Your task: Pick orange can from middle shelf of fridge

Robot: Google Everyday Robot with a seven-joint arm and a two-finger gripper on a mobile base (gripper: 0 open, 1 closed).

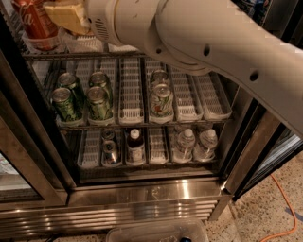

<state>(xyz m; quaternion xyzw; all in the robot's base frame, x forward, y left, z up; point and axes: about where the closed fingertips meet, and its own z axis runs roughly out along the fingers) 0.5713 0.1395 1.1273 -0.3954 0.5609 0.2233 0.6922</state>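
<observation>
My gripper (66, 14) is a tan piece at the top left, inside the fridge (142, 194) at the level of the middle shelf (57, 56). It sits just right of a red cola can (35, 23) standing on that shelf. My thick white arm (199, 42) reaches in from the right and covers most of the middle shelf. The orange can is hidden. Only a bit of blue (258, 7) shows at the top right.
Below are green cans (66, 101) and a pale can (161, 99) in white lane trays. The lowest rack holds water bottles (195, 142) and a dark bottle (136, 144). Dark door frames stand left (28, 156) and right (251, 142). An orange cable (284, 208) lies on the floor.
</observation>
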